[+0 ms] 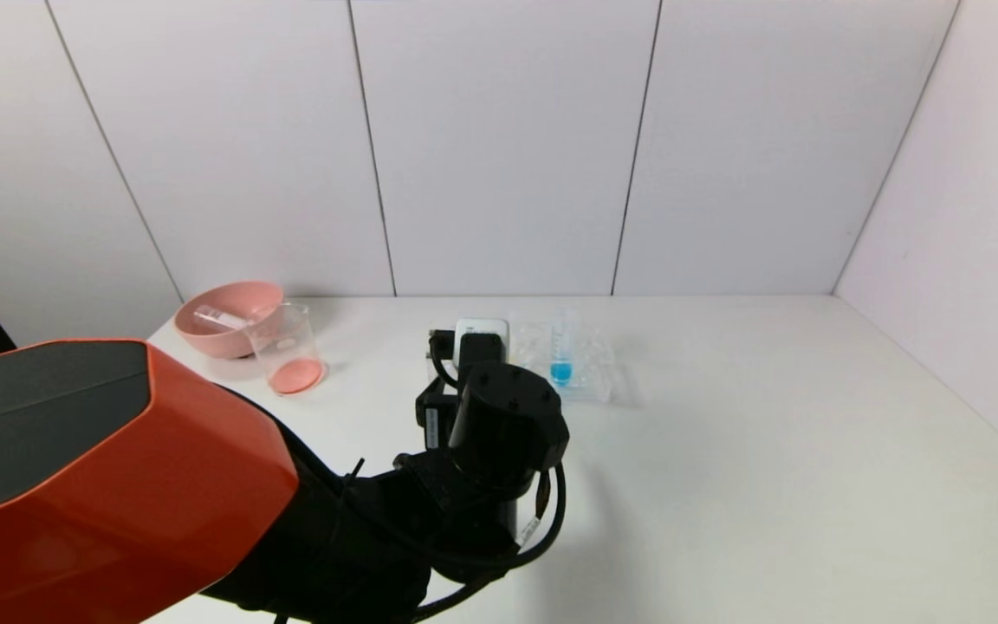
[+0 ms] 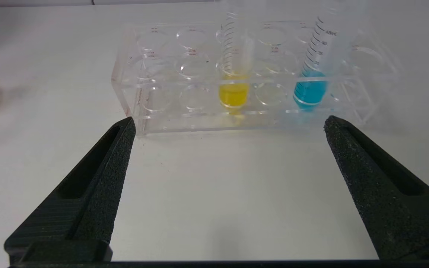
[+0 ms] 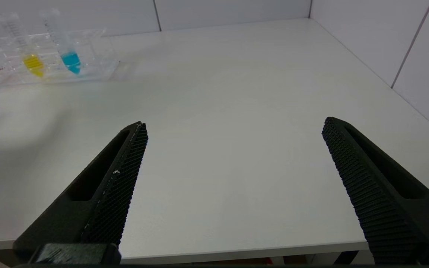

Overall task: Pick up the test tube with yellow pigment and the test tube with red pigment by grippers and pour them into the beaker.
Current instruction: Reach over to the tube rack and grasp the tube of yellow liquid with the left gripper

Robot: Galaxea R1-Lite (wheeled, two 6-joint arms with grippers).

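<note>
Facing the rack (image 2: 237, 74) at upper centre of the left wrist frame, I hold the left gripper (image 2: 229, 124) spread wide, because the yellow tube (image 2: 234, 93) stands there upright (beside blue (image 2: 310, 91)). Right gripper (image 3: 235, 128) idles, equally spread.

Bystanders we see on the table (image 1: 724, 451)

We see a pink bowl (image 1: 230, 319), a clear rack (image 2: 162, 93) and its blue tube (image 2: 313, 74).
</note>
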